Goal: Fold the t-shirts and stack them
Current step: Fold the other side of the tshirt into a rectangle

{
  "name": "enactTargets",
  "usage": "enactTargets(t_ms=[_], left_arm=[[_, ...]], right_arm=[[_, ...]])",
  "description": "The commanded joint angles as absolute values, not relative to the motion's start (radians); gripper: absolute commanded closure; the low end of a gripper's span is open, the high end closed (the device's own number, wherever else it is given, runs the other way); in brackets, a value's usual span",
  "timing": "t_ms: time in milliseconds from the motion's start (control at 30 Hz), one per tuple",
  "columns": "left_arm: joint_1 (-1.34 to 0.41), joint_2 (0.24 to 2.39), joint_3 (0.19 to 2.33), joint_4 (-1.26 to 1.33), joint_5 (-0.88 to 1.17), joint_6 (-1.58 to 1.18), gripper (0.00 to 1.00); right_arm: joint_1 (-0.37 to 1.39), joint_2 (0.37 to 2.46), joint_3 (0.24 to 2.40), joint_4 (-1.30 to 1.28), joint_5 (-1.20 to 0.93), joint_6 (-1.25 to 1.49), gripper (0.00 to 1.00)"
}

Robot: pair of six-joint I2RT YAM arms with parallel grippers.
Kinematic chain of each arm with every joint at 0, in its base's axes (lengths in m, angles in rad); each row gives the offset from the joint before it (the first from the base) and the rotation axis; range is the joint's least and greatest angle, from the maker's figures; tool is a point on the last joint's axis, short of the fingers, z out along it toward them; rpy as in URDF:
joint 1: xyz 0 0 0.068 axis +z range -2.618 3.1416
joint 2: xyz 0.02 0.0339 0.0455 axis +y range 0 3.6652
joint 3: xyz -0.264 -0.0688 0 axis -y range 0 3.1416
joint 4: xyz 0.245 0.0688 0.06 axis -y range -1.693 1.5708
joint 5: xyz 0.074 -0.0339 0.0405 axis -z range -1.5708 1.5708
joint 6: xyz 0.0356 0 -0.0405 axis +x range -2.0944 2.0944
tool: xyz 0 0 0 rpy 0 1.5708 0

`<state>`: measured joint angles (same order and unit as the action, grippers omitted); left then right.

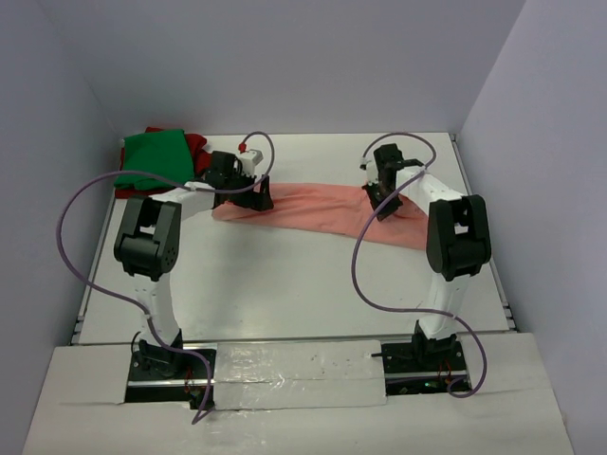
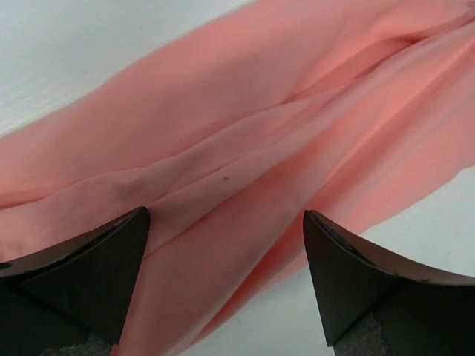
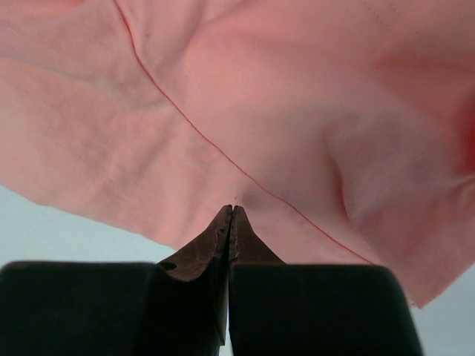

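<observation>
Fold: pink shirt (image 1: 313, 210) lying long across table (image 1: 285, 294) | right gripper (image 3: 232, 210) shut over its end, holding nothing | left gripper (image 2: 226, 213) gaping over it, seemingly ready to grab

Three t-shirts: one salmon-pink shirt (image 1: 313, 210) mid-frame, one green shirt (image 1: 156, 152) and one dark red shirt (image 1: 197, 145) at upper left. Two arms: left arm (image 1: 147, 242), right arm (image 1: 457, 237).
</observation>
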<state>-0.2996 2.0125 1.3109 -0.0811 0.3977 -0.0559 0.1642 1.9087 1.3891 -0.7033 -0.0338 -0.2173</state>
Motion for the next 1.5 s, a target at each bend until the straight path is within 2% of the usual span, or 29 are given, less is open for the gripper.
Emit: enactTargets(t_ms=[0,33,67,100,133,167,267,300,333,367,400,433,500,533,633,733,800,900,967,1000,1100,1133,1267,1467], left_arm=[[-0.321,2.042,1.365,-0.162,0.423,-0.045,0.07],[-0.327,2.065,1.394,-0.187,0.420,-0.041,0.09],[-0.328,2.074,1.405,-0.219,0.393,-0.047,0.22],[-0.330,2.082,1.416,-0.227,0.385,-0.049,0.39],[-0.331,2.088,1.419,-0.226,0.379,-0.051,0.64],[-0.331,2.088,1.420,-0.216,0.350,-0.061,1.00],[-0.331,2.076,1.417,-0.195,0.310,-0.064,1.00],[-0.331,2.066,1.413,-0.177,0.278,-0.066,0.96],[-0.333,2.051,1.411,-0.170,0.269,-0.057,0.88],[-0.334,2.040,1.405,-0.158,0.247,-0.052,0.66],[-0.336,2.014,1.388,-0.129,0.214,-0.052,0.52],[-0.336,2.002,1.379,-0.114,0.206,-0.043,0.34],[-0.337,1.970,1.362,-0.097,0.173,-0.044,0.28],[-0.339,1.959,1.358,-0.080,0.167,-0.041,0.18],[-0.341,1.933,1.350,-0.072,0.143,-0.034,0.14],[-0.341,1.911,1.338,-0.055,0.109,-0.035,0.14],[-0.345,1.892,1.310,-0.017,0.092,-0.048,0.17],[-0.359,1.890,1.315,-0.018,0.068,-0.043,0.33],[-0.362,1.888,1.318,-0.018,0.069,-0.040,0.50],[-0.367,1.887,1.319,-0.018,0.064,-0.040,0.64],[-0.380,1.884,1.328,-0.032,0.051,-0.034,0.84],[-0.382,1.881,1.328,-0.032,0.049,-0.031,0.88],[-0.405,1.865,1.324,-0.041,0.012,-0.018,1.00],[-0.414,1.877,1.293,-0.009,0.006,-0.011,1.00]], right_arm=[[0.146,1.901,1.469,-0.718,-0.086,-0.158,1.00],[0.144,1.905,1.482,-0.727,-0.095,-0.153,1.00],[0.141,1.905,1.492,-0.732,-0.101,-0.147,1.00],[0.140,1.902,1.499,-0.732,-0.104,-0.143,1.00],[0.140,1.892,1.500,-0.727,-0.107,-0.140,1.00],[0.140,1.887,1.505,-0.724,-0.106,-0.137,1.00],[0.140,1.876,1.499,-0.716,-0.107,-0.137,1.00],[0.140,1.876,1.494,-0.715,-0.112,-0.140,1.00],[0.140,1.878,1.490,-0.716,-0.113,-0.141,1.00],[0.140,1.879,1.480,-0.716,-0.114,-0.143,1.00],[0.140,1.879,1.474,-0.713,-0.114,-0.147,1.00],[0.141,1.879,1.467,-0.710,-0.115,-0.149,1.00],[0.140,1.870,1.448,-0.698,-0.120,-0.152,1.00],[0.141,1.868,1.445,-0.696,-0.118,-0.152,1.00],[0.140,1.859,1.440,-0.696,-0.112,-0.156,1.00],[0.141,1.850,1.436,-0.692,-0.109,-0.160,1.00],[0.140,1.847,1.430,-0.686,-0.106,-0.156,1.00],[0.140,1.848,1.425,-0.680,-0.091,-0.156,1.00],[0.141,1.851,1.421,-0.675,-0.091,-0.156,1.00],[0.141,1.855,1.419,-0.673,-0.086,-0.155,1.00],[0.141,1.868,1.416,-0.663,-0.066,-0.147,1.00],[0.140,1.882,1.416,-0.660,-0.063,-0.140,1.00],[0.140,1.922,1.436,-0.683,-0.055,-0.126,1.00],[0.133,1.970,1.459,-0.718,-0.106,-0.103,1.00]])
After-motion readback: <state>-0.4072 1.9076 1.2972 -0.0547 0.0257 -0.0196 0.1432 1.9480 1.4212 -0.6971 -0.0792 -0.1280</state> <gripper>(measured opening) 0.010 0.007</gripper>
